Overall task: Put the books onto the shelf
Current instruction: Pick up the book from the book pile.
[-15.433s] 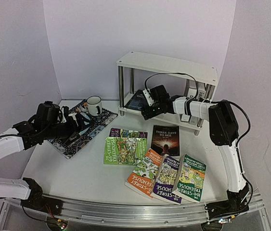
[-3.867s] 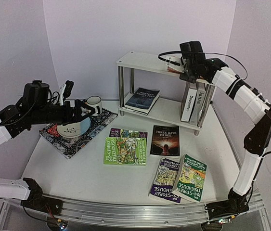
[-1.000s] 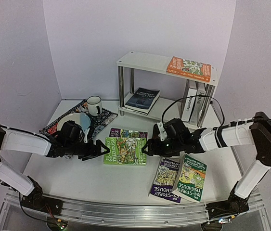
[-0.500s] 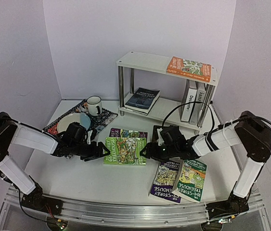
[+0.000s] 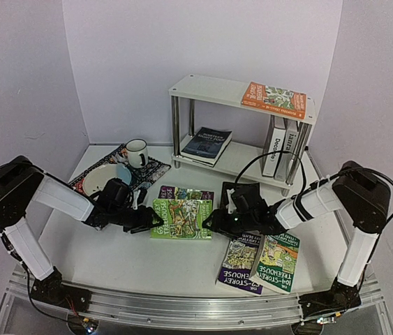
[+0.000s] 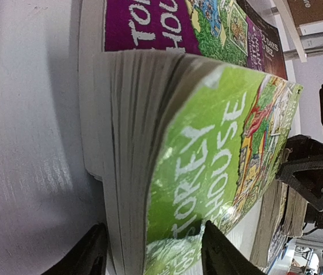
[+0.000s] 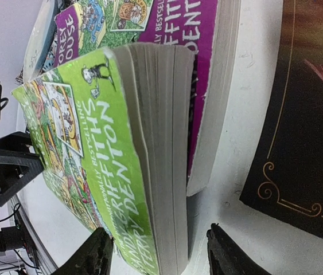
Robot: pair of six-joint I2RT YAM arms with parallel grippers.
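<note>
From my station the table (image 5: 112, 258) fills the view, with the white shelf (image 5: 210, 89) at its back. The shelf holds an orange book (image 5: 274, 99) flat on the top board, and a dark book (image 5: 206, 144) lying beside two white books (image 5: 280, 146) standing upright on the lower board. The bright green book (image 5: 182, 219) lies mid-table on top of a purple book (image 5: 182, 192), with both arms low at its opposite short edges. The right end effector (image 5: 209, 218) straddles its edge with fingers (image 7: 101, 252) spread and gaps showing on both sides. The left end effector (image 5: 156, 222) also brackets the page block, and I cannot tell whether its fingers (image 6: 95, 255) are pinching the book.
</note>
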